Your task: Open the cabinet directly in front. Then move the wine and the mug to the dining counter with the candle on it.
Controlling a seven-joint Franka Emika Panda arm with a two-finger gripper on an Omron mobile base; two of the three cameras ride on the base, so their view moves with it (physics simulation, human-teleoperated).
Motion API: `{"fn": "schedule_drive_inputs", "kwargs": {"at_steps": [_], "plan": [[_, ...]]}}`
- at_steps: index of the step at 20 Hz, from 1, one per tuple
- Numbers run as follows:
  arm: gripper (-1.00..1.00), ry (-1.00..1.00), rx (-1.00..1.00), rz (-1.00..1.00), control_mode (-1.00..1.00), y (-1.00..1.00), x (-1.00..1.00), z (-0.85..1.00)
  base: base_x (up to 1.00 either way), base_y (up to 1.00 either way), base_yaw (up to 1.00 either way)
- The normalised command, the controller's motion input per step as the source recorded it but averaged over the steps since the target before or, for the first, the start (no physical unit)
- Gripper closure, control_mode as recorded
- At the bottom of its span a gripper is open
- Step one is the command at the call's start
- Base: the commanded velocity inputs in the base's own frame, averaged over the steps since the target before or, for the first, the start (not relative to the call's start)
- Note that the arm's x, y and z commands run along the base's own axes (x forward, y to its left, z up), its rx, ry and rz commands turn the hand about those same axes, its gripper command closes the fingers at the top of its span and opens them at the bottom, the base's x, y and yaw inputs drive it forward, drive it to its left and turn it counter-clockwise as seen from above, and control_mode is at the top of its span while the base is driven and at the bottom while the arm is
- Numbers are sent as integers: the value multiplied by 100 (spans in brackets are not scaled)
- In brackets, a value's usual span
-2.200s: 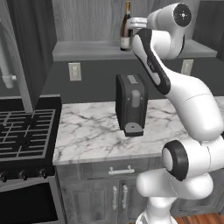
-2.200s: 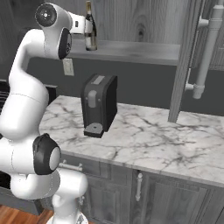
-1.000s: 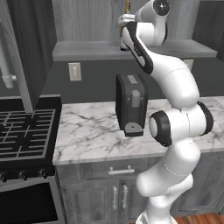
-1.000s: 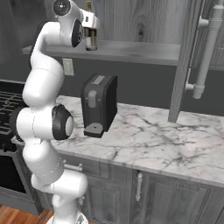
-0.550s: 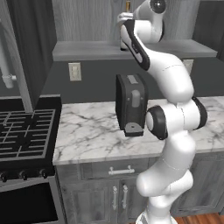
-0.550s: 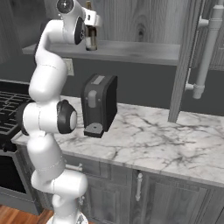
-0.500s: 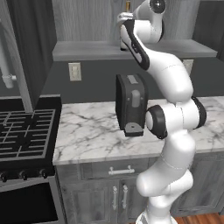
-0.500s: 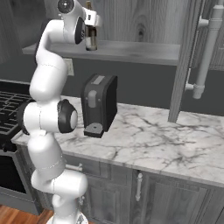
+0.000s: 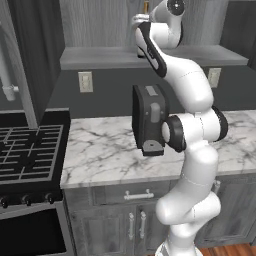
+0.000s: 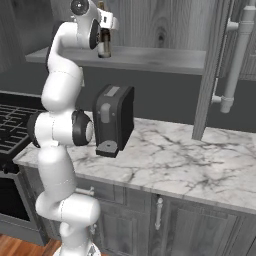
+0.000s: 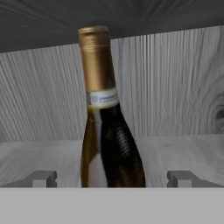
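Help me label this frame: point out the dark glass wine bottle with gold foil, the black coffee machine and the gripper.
Dark glass wine bottle [image 11: 111,144], hand view, on its shoulder.
Black coffee machine [image 10: 114,118], right base view, front face.
Gripper [image 11: 112,178], hand view, between its fingertips.

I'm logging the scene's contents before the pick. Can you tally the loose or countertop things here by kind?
Wine bottle: 1
Coffee machine: 1
Stove: 1
Total: 3

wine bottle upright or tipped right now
Upright: in the hand view the wine bottle stands on the cabinet shelf, neck straight up, gold foil on top.
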Motion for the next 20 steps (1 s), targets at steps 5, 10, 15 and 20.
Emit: {"fn": "schedule_drive_inputs", "kwargs": {"at_steps": [5, 10, 15, 20], "plan": [[-100, 0, 0, 0, -100, 0, 30, 0, 0, 0, 0], [-100, 0, 0, 0, -100, 0, 29, 0, 0, 0, 0], [-100, 0, 0, 0, -100, 0, 21, 0, 0, 0, 0], [-100, 0, 0, 0, -100, 0, 18, 0, 0, 0, 0]]}}
